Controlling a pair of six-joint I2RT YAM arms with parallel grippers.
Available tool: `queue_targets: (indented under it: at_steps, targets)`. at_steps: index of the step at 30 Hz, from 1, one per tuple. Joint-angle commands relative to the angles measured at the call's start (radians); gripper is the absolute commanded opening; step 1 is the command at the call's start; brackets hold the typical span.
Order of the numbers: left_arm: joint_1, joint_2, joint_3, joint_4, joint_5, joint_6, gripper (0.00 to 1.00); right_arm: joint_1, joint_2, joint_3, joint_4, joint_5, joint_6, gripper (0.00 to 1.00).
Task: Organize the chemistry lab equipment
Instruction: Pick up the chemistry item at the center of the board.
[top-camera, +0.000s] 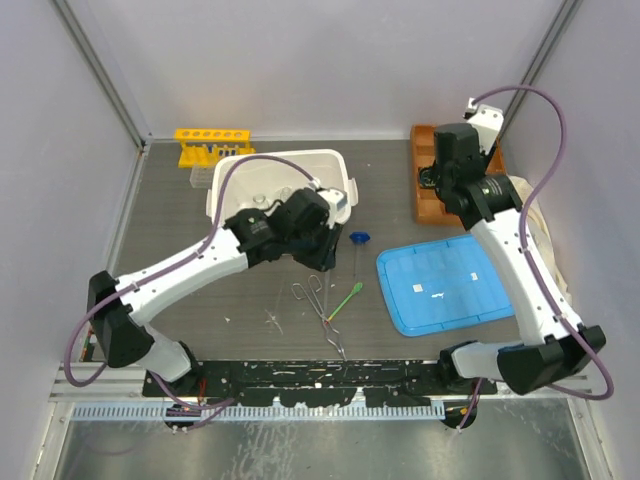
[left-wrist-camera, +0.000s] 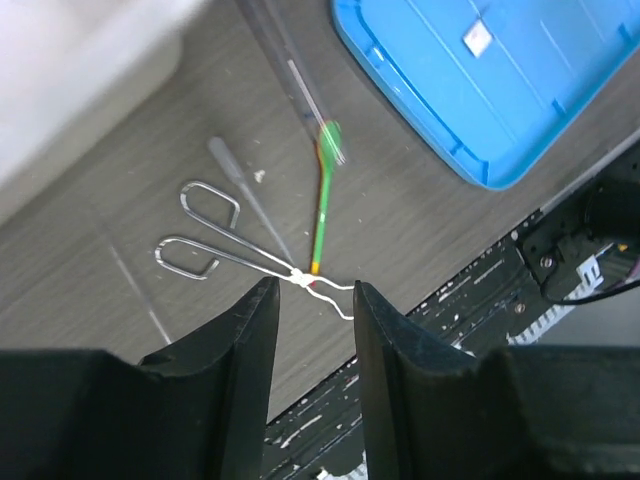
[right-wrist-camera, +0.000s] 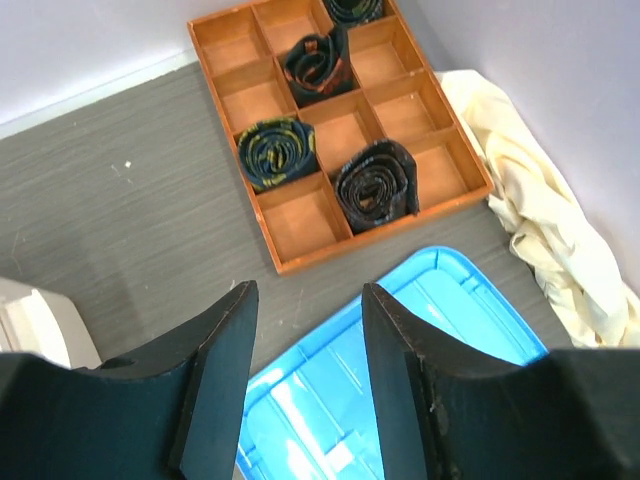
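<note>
Metal tongs (top-camera: 320, 304) lie on the table near the front, also in the left wrist view (left-wrist-camera: 232, 256). A green spatula (top-camera: 346, 299) lies beside them, its tip at the tongs' pivot (left-wrist-camera: 322, 205). A blue-based cylinder (top-camera: 358, 242) lies on its side just behind. A clear thin tube (left-wrist-camera: 243, 184) lies by the tongs. My left gripper (top-camera: 328, 258) is open and empty, hovering above the tongs (left-wrist-camera: 312, 300). A yellow rack (top-camera: 212, 141) and a clear plastic rack (top-camera: 203, 177) stand at the back left. My right gripper (top-camera: 435, 180) is open and empty over the blue lid's far edge (right-wrist-camera: 305, 300).
A white bin (top-camera: 285, 172) sits behind my left gripper. A blue lid (top-camera: 447, 285) lies at the right, with the orange compartment tray (right-wrist-camera: 300, 225) of black rolls behind it. A cream cloth (right-wrist-camera: 545, 210) lies along the right wall.
</note>
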Motion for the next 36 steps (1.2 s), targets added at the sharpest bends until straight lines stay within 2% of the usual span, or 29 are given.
queue_targets:
  at_steps: [1,5,11,14,17,22,36]
  targets:
    - [-0.116,-0.031,-0.058,0.108,-0.11,-0.037,0.38,0.007,-0.091,-0.106,-0.023,-0.02,0.073,0.52]
    - [-0.196,0.011,-0.124,0.195,-0.202,-0.028,0.41,0.006,-0.199,-0.258,0.054,-0.098,0.093,0.51]
    - [-0.2,0.118,-0.185,0.322,-0.285,-0.04,0.49,0.006,-0.291,-0.391,0.115,-0.145,0.078,0.52]
    - [-0.2,0.202,-0.16,0.325,-0.302,-0.067,0.52,0.006,-0.306,-0.434,0.137,-0.183,0.08,0.54]
    - [-0.198,0.312,-0.071,0.27,-0.317,-0.116,0.55,0.006,-0.305,-0.435,0.139,-0.198,0.074,0.55]
    - [-0.198,0.415,0.004,0.311,-0.283,-0.168,0.54,0.006,-0.318,-0.448,0.158,-0.181,0.028,0.55]
    - [-0.168,0.524,0.067,0.317,-0.247,-0.167,0.5,0.006,-0.371,-0.506,0.202,-0.174,0.015,0.54]
